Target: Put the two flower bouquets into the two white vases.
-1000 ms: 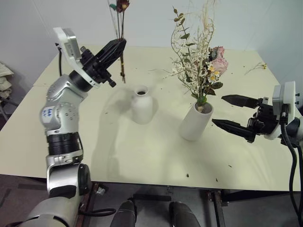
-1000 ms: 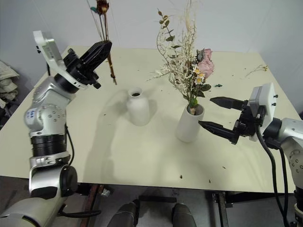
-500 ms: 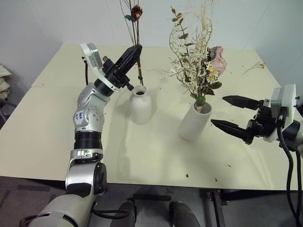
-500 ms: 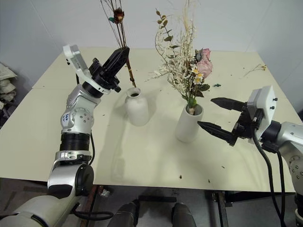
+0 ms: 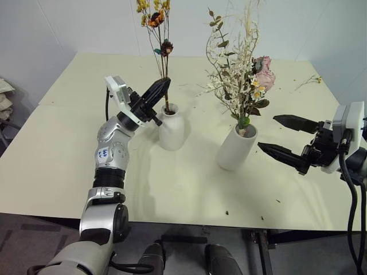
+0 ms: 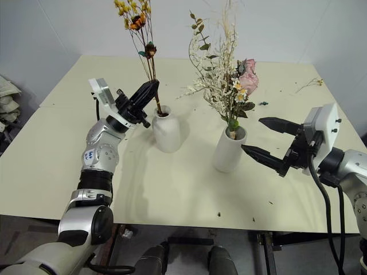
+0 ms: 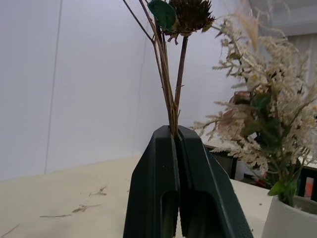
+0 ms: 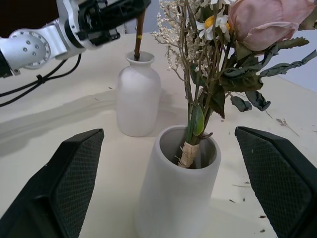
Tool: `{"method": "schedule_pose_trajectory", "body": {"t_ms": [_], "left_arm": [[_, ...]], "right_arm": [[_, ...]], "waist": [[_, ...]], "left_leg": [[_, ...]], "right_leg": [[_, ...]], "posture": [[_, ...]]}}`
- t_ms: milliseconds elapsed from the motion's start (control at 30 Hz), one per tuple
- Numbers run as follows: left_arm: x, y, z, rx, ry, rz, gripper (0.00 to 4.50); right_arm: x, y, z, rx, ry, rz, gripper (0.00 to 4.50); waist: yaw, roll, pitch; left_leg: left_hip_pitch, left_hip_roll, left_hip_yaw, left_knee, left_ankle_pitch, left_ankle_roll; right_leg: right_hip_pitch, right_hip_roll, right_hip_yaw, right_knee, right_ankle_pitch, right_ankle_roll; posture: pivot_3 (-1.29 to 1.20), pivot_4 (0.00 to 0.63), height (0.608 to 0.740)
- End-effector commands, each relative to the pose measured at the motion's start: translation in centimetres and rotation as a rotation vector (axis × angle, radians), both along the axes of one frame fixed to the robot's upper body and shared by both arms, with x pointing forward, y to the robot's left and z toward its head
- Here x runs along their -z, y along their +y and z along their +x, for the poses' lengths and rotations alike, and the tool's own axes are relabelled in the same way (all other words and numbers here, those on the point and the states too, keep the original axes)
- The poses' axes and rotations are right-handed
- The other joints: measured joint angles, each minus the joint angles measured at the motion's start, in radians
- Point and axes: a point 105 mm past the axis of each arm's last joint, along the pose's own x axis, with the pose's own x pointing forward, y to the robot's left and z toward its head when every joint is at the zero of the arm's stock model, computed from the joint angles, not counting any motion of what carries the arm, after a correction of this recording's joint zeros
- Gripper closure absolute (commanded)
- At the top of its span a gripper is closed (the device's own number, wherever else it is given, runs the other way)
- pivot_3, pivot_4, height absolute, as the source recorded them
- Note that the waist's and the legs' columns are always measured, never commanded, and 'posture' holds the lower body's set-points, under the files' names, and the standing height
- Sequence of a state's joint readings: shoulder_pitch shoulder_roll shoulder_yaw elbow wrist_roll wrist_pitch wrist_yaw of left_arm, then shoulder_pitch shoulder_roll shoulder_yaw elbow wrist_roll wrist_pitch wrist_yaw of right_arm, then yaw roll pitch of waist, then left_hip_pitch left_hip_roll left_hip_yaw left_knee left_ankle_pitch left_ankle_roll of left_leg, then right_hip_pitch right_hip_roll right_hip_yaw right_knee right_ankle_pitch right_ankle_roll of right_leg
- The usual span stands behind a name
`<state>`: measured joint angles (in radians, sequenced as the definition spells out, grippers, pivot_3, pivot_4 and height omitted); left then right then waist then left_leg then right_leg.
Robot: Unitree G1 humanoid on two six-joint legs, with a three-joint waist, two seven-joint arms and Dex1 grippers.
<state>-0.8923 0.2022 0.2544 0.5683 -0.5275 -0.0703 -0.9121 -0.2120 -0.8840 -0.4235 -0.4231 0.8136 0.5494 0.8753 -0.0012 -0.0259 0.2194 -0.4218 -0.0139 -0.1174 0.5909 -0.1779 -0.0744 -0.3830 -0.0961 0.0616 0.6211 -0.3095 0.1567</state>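
1. The left gripper (image 5: pixel 160 89) is clamped on the stems of the small yellow-orange bouquet (image 5: pixel 155 20), just above the mouth of the round-bodied vase (image 5: pixel 171 126); the stem ends sit inside its neck.
2. The large rose bouquet (image 5: pixel 241 69) stands in the taller vase (image 5: pixel 235 147).
3. The right gripper (image 5: pixel 284 137) hangs beside that vase on the table (image 5: pixel 189 189), fingers spread wide, holding nothing.

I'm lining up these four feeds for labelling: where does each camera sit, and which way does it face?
Left eye, right eye: head, looking down over the table; both arms show.
Left wrist: looks along the left gripper, shut on the small yellow-orange bouquet.
Right wrist: looks between the open right gripper fingers at the tall vase with the large bouquet.
Shared: the short round vase shows in the head views and the right wrist.
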Motion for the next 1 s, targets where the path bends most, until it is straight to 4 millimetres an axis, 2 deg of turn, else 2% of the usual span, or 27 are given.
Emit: {"method": "schedule_pose_trajectory", "body": {"t_ms": [33,267,367,467,767,800,900,1000], "left_arm": [[-0.4,-0.5,-0.3,0.003,-0.048,0.007,4.46],[1.3,-1.0,-0.1,0.017,-0.03,0.048,4.46],[1.5,-0.9,-0.4,0.024,-0.04,0.083,3.87],[1.2,0.0,-0.8,0.009,-0.061,0.114,2.96],[1.1,4.8,-2.9,-0.054,-0.075,0.413,0.19],[0.9,5.6,-3.1,-0.066,-0.077,0.445,0.04],[0.3,7.8,-4.3,-0.068,-0.069,0.545,0.04],[0.7,7.9,-5.5,-0.029,-0.057,0.632,0.04]], "right_arm": [[-1.2,0.2,-0.6,-0.007,-0.051,0.008,0.0],[-1.3,0.5,-0.3,-0.014,-0.054,0.018,0.0],[-1.3,0.6,-0.3,-0.015,-0.055,0.022,0.0],[-1.2,0.6,-0.3,-0.014,-0.056,0.026,0.0],[-0.6,0.3,0.0,-0.005,-0.058,0.044,0.0],[-0.5,0.3,0.0,-0.006,-0.058,0.045,0.0],[-0.2,0.0,0.0,-0.012,-0.047,0.026,0.0],[-0.3,-0.8,-0.3,-0.025,-0.027,0.042,0.0]], "waist": [[0.0,0.0,0.0],[0.0,0.0,0.0],[-0.001,0.0,0.0],[-0.004,0.0,0.0],[-0.003,0.0,0.0],[-0.003,0.0,0.0],[-0.003,0.0,0.0],[-0.004,0.0,0.0]], "left_leg": [[0.0,0.0,0.0,0.0,0.0,0.0],[0.0,0.0,0.0,0.0,0.0,0.0],[0.0,0.0,0.0,0.0,0.0,0.0],[0.0,0.0,0.0,-0.001,0.0,0.0],[0.0,0.0,0.0,-0.002,0.0,0.0],[0.0,0.001,0.0,-0.002,0.0,0.0],[0.0,0.001,0.0,-0.003,0.0,0.0],[0.0,0.001,0.0,-0.004,0.0,0.0]], "right_leg": [[0.0,0.0,0.0,0.0,0.0,0.0],[0.0,0.0,0.0,0.0,0.0,0.0],[0.0,0.0,0.0,0.0,0.0,0.0],[0.0,0.0,0.0,-0.001,0.0,0.0],[-0.001,0.0,0.0,0.0,0.0,0.0],[-0.001,0.0,0.0,0.0,0.0,-0.001],[-0.001,0.0,0.0,0.0,0.0,-0.001],[-0.001,0.0,0.0,-0.001,-0.001,-0.002]], "posture": [[0.0,0.15,0.74],[0.0,0.15,0.74],[0.0,0.15,0.74],[0.0,0.15,0.74],[0.0,0.15,0.74],[0.0,0.15,0.74],[0.0,0.15,0.74],[0.0,0.15,0.74]]}}
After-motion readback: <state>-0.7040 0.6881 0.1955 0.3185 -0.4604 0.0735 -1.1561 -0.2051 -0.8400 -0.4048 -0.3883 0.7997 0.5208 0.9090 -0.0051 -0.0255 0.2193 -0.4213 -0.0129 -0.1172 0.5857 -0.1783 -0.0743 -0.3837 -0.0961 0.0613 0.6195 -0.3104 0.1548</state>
